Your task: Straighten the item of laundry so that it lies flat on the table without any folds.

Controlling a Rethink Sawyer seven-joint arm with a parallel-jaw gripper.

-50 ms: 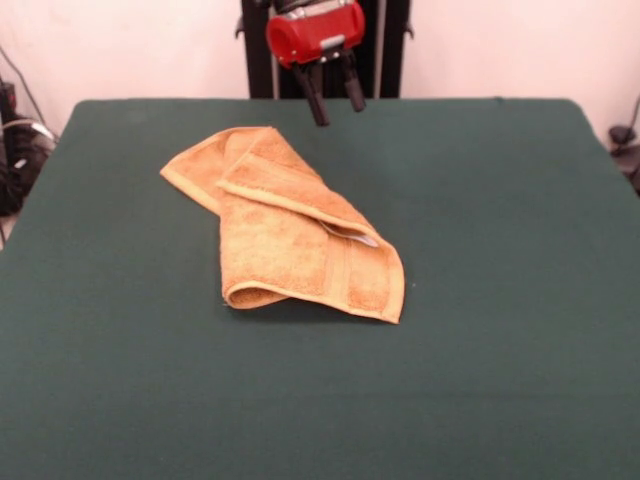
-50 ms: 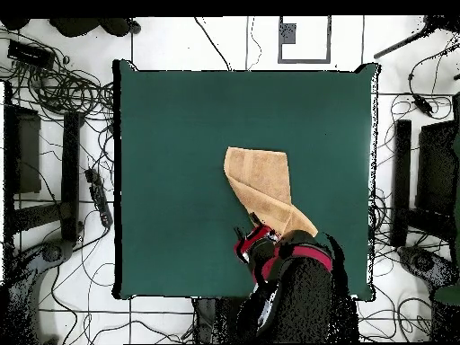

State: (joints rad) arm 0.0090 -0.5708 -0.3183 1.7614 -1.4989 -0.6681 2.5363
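Red-bodied gripper (image 1: 334, 97) hangs above the table's far edge, its two black fingers (image 1: 314, 100) spread apart and empty. Just below it, the golden-orange towel (image 1: 285, 230) lies folded over itself near the middle of the dark green table (image 1: 500, 300), one border band doubled across the top.

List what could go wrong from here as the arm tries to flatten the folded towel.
1. The towel is doubled over itself, with one flap lying across the layers below; a pinch could catch several layers at once and drag the bundle instead of opening it.
2. The open tool hangs above the towel's far corner, not over a free edge; coming straight down may press a crease in.
3. Pulling could slide the towel across the table.
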